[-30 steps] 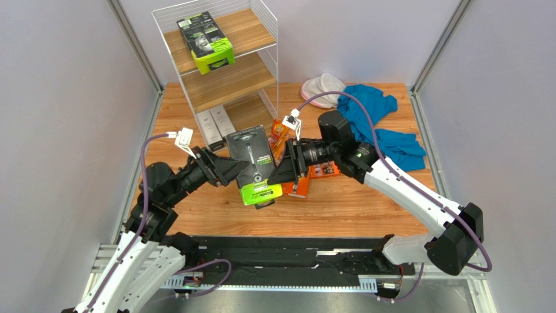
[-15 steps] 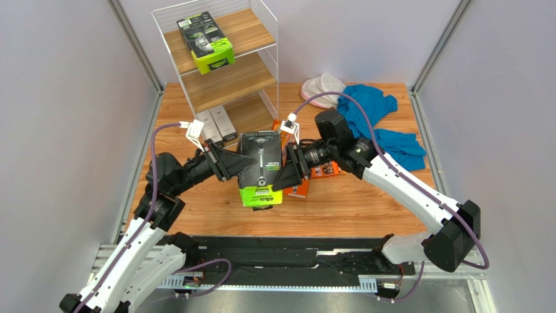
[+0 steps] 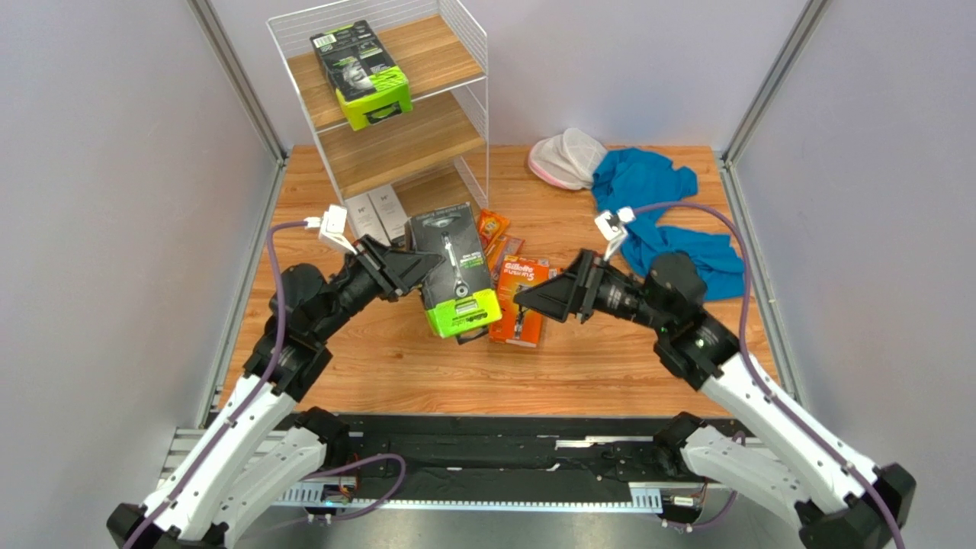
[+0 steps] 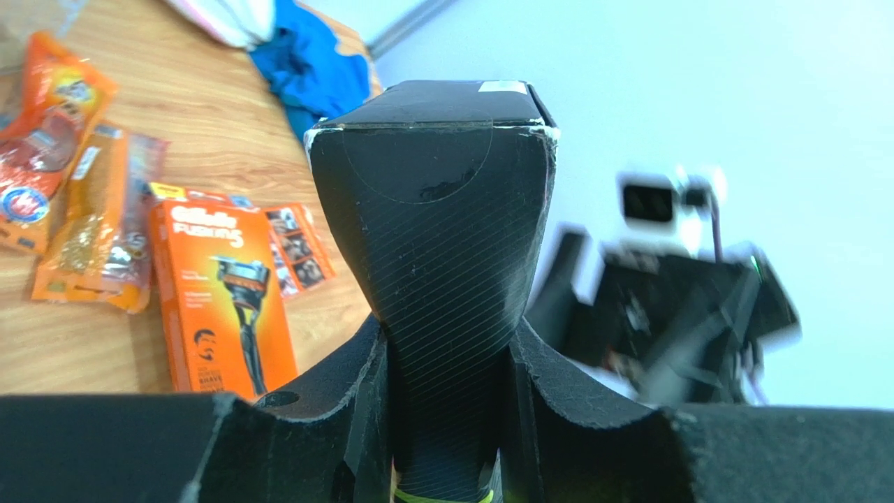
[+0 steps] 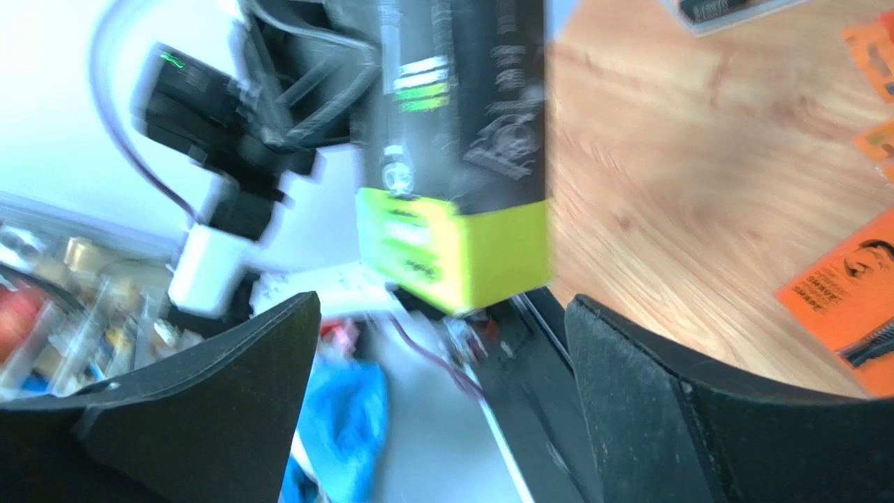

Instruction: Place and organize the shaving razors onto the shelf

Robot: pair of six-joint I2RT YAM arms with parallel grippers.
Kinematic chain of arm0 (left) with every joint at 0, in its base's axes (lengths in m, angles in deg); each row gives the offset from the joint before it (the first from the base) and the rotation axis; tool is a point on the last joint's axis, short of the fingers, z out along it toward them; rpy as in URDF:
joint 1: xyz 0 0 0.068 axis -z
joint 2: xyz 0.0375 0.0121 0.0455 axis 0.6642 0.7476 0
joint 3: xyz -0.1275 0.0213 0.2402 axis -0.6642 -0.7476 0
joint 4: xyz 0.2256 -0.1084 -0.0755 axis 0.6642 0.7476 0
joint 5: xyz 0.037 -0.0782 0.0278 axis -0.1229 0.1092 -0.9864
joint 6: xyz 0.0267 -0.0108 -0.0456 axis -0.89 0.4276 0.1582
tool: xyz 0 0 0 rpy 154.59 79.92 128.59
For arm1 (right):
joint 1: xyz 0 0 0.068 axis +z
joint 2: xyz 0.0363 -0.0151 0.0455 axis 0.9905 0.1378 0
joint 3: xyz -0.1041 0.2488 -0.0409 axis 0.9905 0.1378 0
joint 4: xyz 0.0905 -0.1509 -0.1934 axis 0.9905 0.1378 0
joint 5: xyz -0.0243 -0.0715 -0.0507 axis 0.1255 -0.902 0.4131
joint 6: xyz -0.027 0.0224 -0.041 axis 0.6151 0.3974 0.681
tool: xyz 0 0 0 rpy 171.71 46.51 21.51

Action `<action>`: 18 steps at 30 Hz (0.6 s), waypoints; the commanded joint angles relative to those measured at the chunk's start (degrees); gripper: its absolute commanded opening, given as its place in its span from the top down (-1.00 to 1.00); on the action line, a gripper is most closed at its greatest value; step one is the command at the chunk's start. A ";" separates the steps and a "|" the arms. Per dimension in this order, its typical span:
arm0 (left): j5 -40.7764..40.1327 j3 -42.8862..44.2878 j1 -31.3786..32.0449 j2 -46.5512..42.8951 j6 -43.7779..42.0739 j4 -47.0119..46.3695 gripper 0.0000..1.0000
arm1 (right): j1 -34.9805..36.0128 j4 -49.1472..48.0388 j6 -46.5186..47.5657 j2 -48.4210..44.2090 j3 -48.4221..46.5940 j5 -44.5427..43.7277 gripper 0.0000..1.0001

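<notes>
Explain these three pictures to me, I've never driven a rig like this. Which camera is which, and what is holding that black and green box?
Two robot arms are bolted at the near edge of a table, each ending in a two-finger gripper. The wide picture looks down from above and behind them; the other two come from wrist cameras, so the black wedges are each gripper's own fingers. The left gripper is shut on the black pack with a lime-green end, held off the table. The right gripper is open and holds nothing. On the table lie orange Gillette boxes and orange blister packs, with a blue cloth at the back. The white wire shelf has a second black pack on its top tier.
</notes>
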 commanded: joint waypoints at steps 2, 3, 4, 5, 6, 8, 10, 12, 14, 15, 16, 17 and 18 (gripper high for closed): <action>-7.51 4.22 -0.24 5.85 9.70 -13.67 1.00 | 0.25 -22.57 -18.24 -9.88 11.07 -17.84 -0.87; -7.51 4.66 -0.24 7.69 10.77 -15.18 1.00 | 0.25 -23.03 -18.77 -10.51 12.65 -18.82 -0.88; -7.94 5.01 -0.24 8.40 11.82 -16.24 1.00 | 0.33 -23.56 -18.77 -10.86 13.10 -19.26 -0.89; -7.86 5.28 -0.24 9.37 14.35 -18.16 1.00 | 0.34 -23.91 -18.86 -10.95 13.28 -19.96 -0.89; -8.12 5.89 -0.24 10.85 15.42 -19.31 1.00 | 0.34 -24.44 -19.29 -10.87 14.24 -20.32 -0.90; -7.86 7.03 -0.24 12.44 17.44 -21.16 1.00 | 0.51 -28.64 -20.79 -9.82 15.56 -21.37 -0.91; -7.51 8.79 -0.24 14.38 18.51 -21.87 1.00 | 0.77 -31.20 -21.93 -8.68 16.88 -22.25 -0.92; -7.51 10.19 -0.24 16.22 20.00 -23.62 1.00 | 1.21 -33.49 -23.08 -6.22 16.80 -22.52 -0.93; -7.25 11.77 -0.24 17.28 20.70 -24.42 1.00 | 1.65 -34.98 -23.34 -3.76 16.27 -22.69 -0.94; -6.55 13.52 -0.24 18.42 20.53 -24.25 1.00 | 1.74 -35.25 -23.43 -3.31 16.09 -23.04 -0.94; -6.11 14.41 -0.24 18.95 20.45 -23.73 1.00 | 1.83 -36.39 -23.34 -2.44 15.74 -23.22 -0.96; -5.67 15.12 -0.24 19.65 20.71 -23.72 1.00 | 1.83 -36.66 -23.25 -1.99 15.48 -23.83 -0.96; -5.05 16.17 -0.24 20.62 20.80 -23.72 1.00 | 1.83 -36.57 -23.34 -1.64 15.04 -24.18 -0.98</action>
